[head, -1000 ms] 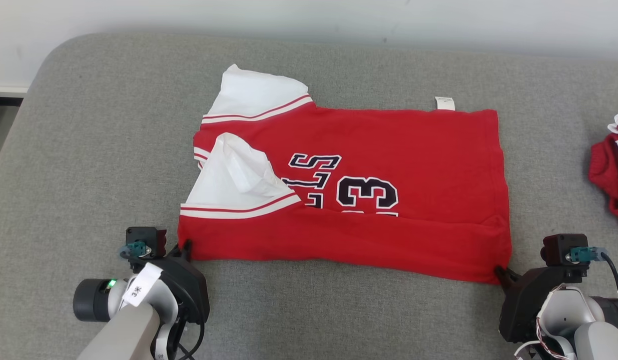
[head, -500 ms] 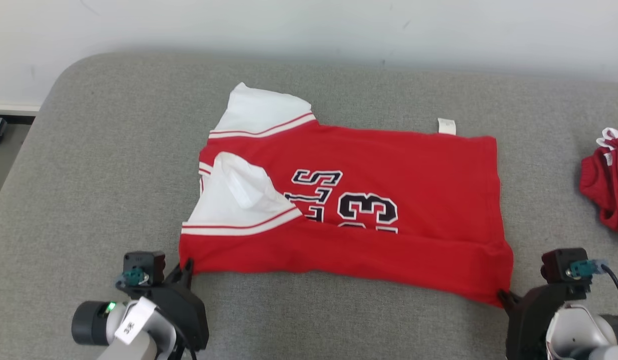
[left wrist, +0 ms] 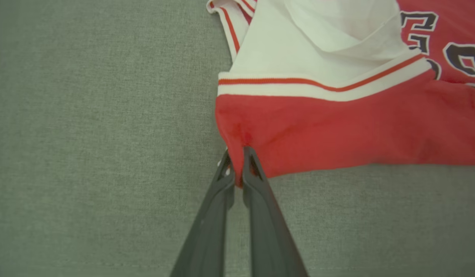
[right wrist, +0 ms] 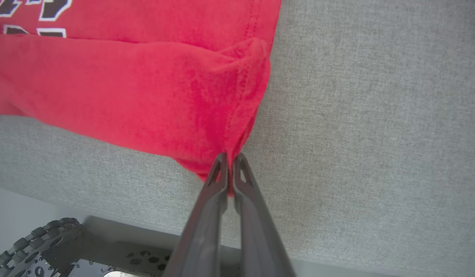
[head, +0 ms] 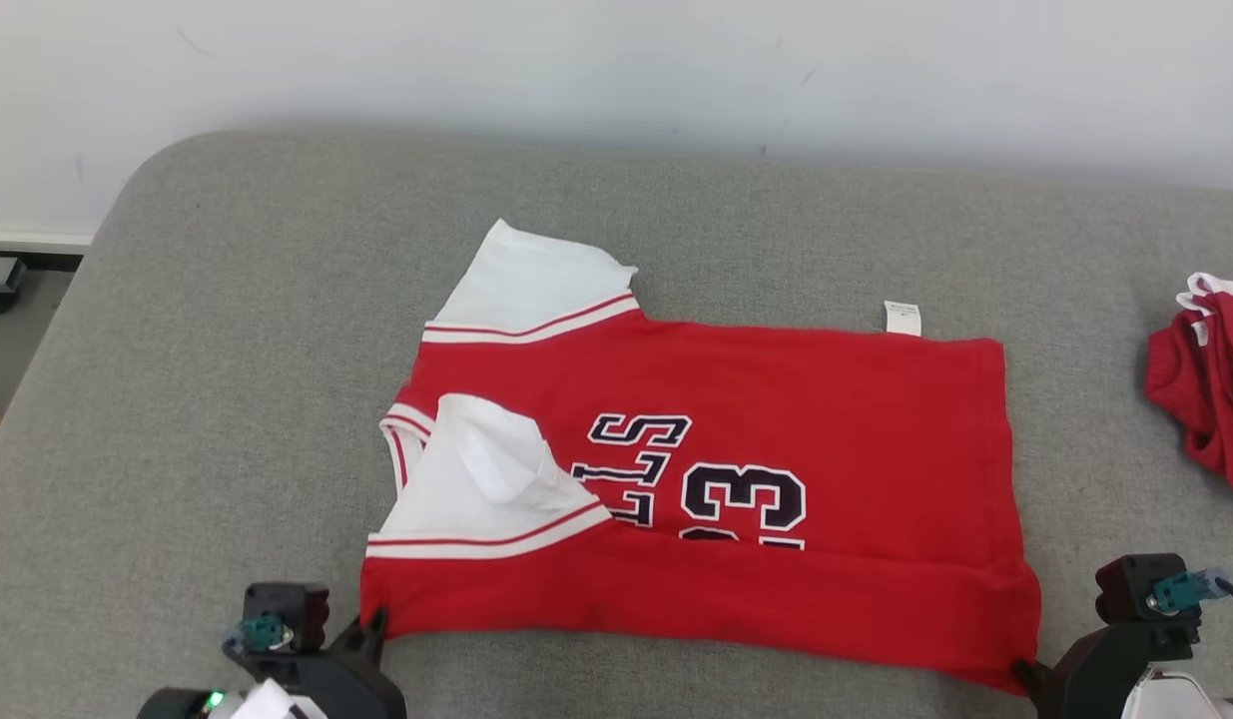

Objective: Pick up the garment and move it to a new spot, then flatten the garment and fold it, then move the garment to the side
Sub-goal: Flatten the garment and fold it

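Observation:
The garment point(head: 776, 399) is a red jersey with white sleeves and dark numbers, spread across the grey cushion with its near edge folded over. At its near left corner my left gripper point(head: 374, 621) is shut on the red cloth; the left wrist view has the garment point(left wrist: 337, 127) pinched in the left gripper point(left wrist: 237, 154). My right gripper point(head: 1023, 671) is shut on the near right corner, and the right wrist view shows the garment point(right wrist: 145, 88) bunched at the right gripper point(right wrist: 229, 157).
The grey cushion point(head: 227, 350) runs to a white wall point(head: 576, 60) behind. Another red and white cloth heap point(head: 1210, 389) lies at the right edge. The right wrist view shows the cushion's front edge point(right wrist: 106, 207) and the robot's wheeled base point(right wrist: 37, 246) below.
The whole picture has shifted downward, so the camera has moved. Both grippers keep their hold on the garment's near corners, which now sit lower in the head view.

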Controlling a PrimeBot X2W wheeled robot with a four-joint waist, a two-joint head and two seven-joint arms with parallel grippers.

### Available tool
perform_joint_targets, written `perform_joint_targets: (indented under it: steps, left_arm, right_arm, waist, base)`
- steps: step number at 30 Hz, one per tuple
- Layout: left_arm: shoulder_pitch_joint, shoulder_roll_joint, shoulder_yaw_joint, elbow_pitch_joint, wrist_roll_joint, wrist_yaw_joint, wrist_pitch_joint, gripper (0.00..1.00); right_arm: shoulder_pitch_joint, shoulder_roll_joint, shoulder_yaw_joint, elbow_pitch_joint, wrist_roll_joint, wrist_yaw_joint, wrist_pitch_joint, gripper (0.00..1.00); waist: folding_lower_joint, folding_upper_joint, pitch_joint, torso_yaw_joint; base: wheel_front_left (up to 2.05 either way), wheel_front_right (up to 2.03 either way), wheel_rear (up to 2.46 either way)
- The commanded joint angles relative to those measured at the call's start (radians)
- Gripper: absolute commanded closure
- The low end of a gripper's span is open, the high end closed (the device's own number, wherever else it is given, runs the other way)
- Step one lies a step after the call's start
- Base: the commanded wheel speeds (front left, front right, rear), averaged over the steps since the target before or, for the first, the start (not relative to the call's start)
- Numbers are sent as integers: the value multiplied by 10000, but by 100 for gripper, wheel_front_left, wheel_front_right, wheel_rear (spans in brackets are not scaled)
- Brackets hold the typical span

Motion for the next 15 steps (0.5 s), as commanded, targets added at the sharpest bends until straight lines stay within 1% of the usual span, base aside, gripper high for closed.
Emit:
perform_joint_targets:
  steps: [1, 8, 11, 15]
  left_arm:
    - [218, 160, -10, -191, -76, 119, 60, 100]
    - [797, 335, -31, -841, -239, 440, 281, 100]
    - [930, 369, -32, -869, -258, 474, 241, 100]
    - [1044, 345, -34, -639, -224, 486, 52, 100]
  right_arm:
    - [116, -41, -61, -40, 56, -2, 75, 100]
    - [572, -43, -197, -129, 59, -2, 418, 100]
    - [766, -37, -232, -150, -44, -2, 561, 100]
    - [976, -50, -4, -68, 276, -2, 864, 100]
  waist:
    - [1, -1, -24, -4]
    - [1, -1, -76, 50]
    - [1, -1, -96, 35]
    - [1, -1, -102, -21]
  base:
    - [0, 0, 0]
    - [0, 0, 0]
    - [0, 0, 0]
    - [0, 0, 0]
